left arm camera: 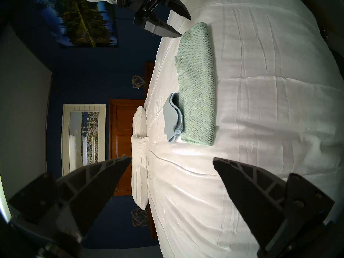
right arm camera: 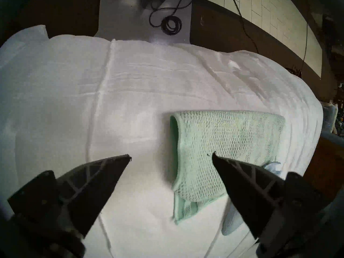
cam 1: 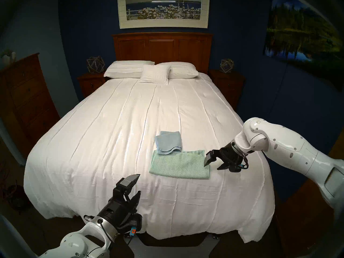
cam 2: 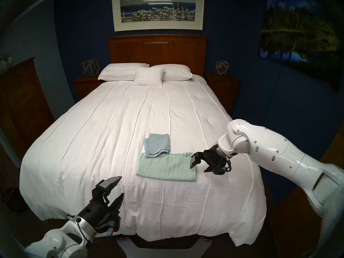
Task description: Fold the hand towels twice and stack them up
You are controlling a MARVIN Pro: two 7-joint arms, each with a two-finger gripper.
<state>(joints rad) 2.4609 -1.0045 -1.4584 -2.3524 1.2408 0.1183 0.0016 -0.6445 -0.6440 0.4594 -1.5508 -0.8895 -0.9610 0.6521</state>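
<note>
Mint-green waffle-weave towel (cam 1: 179, 166) folded once near bed's front edge; needs 2nd fold. Right gripper (cam 1: 211, 165) spread, empty, at its right end. Left gripper (cam 1: 138, 184) spread, empty. Smooth light-blue towel (cam 1: 168, 142) overlaps far edge.

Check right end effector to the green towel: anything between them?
Nothing visible. The right end effector hangs open at the right end of the green towel, bare bedspread below. The blue towel overlaps the far-left edge, away from it.
</note>
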